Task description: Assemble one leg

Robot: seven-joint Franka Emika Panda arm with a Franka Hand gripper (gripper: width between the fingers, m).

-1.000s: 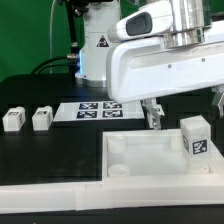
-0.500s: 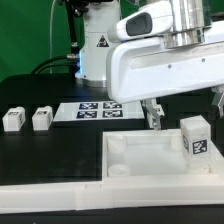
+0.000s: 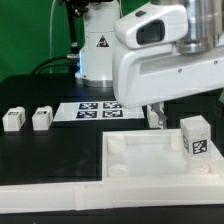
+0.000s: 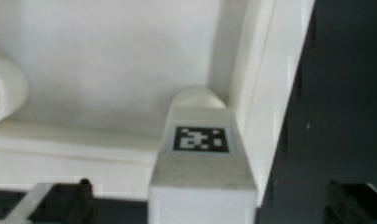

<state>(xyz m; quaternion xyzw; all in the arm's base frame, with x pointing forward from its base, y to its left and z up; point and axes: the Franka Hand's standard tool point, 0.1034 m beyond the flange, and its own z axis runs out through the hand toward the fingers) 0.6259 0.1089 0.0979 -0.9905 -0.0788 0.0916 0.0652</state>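
Observation:
A leg [image 3: 195, 135], a small white block with a black-and-white tag, stands upright at the right corner of the large flat white panel [image 3: 140, 165]. My gripper [image 3: 187, 116] hangs over it; one finger [image 3: 155, 117] shows to the exterior view's left of the leg. In the wrist view the leg [image 4: 203, 165] lies between the two dark fingertips [image 4: 69, 200], well apart from both. The gripper [image 4: 206, 205] is open and holds nothing. Two more legs [image 3: 13, 119] [image 3: 41, 118] stand on the black table at the exterior view's left.
The marker board [image 3: 95, 108] lies on the table behind the panel. The robot's base [image 3: 95, 45] stands at the back. A raised white rim [image 3: 50, 195] runs along the front. In the wrist view the panel's wall [image 4: 256, 60] runs beside the leg.
The arm has shifted a little toward the exterior view's right and slightly lower, over the standing leg. The legs and panel have not moved.

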